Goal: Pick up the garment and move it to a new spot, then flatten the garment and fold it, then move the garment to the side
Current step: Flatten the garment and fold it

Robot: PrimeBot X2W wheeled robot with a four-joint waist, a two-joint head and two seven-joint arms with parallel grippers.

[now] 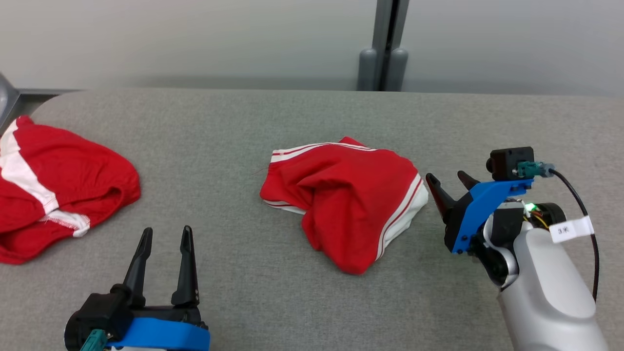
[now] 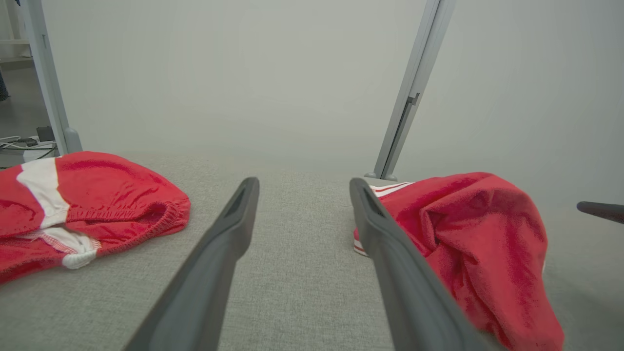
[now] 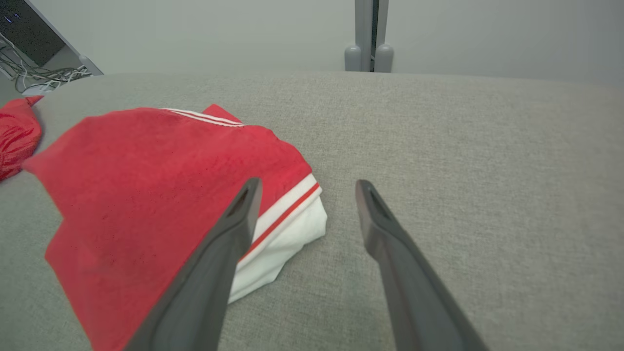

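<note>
The table (image 1: 312,122) is covered with grey woven cloth, matt and faintly rough, its weave seen plainly in the wrist views. The garment (image 1: 346,195) is made of soft red cloth, matt and slightly fuzzy, trimmed with smooth white bands. A second garment (image 1: 63,180) is made of similar red cloth, with white panels and a stitched, gathered hem. The left pincer (image 1: 166,231) and the right pincer (image 1: 447,178) are formed of dark, matt, smooth plastic. A blue plastic bracket (image 1: 482,204) with a dull sheen is fitted behind the right one. The forearm (image 1: 546,282) is cased in a pale, smooth, lightly glossy shell. A white paper-like label (image 1: 570,229) is fixed on a smooth black cable (image 1: 594,263).
</note>
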